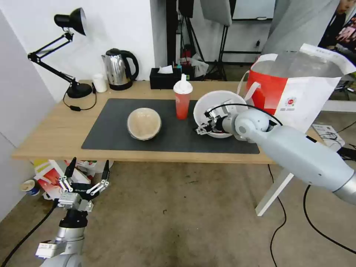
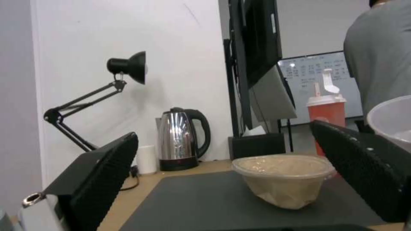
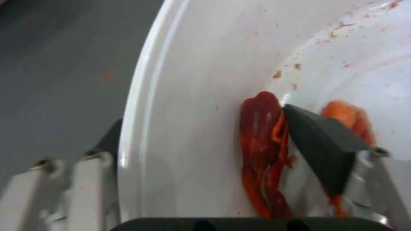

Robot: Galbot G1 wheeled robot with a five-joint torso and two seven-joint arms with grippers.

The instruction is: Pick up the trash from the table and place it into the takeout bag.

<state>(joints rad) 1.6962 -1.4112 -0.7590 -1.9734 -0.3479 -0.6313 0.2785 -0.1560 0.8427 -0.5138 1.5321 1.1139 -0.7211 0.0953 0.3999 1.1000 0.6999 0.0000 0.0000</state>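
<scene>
Left tool (image 1: pixel 87 171) spread in front of table (image 1: pixel 55 129), right tool (image 1: pixel 204 125) straddling white bowl (image 1: pixel 207 102) rim

From my seat I can't see much of the white bowl (image 1: pixel 218 102): the right gripper (image 1: pixel 205 128) and its wrist cover the bowl's near side, and I can't tell if the fingers actually pinch the rim. In the right wrist view the outer finger (image 3: pixel 109 141) slips behind the bowl wall (image 3: pixel 192 96), so its tip is hidden, and the bowl runs off the picture. Right of the bowl, the takeout bag (image 1: pixel 296 92) has its base blocked by the arm. In the left wrist view the red cup (image 2: pixel 326 112) is half hidden behind a finger pad (image 2: pixel 364 166), and the whiteboard writing behind it is too small to read.
</scene>
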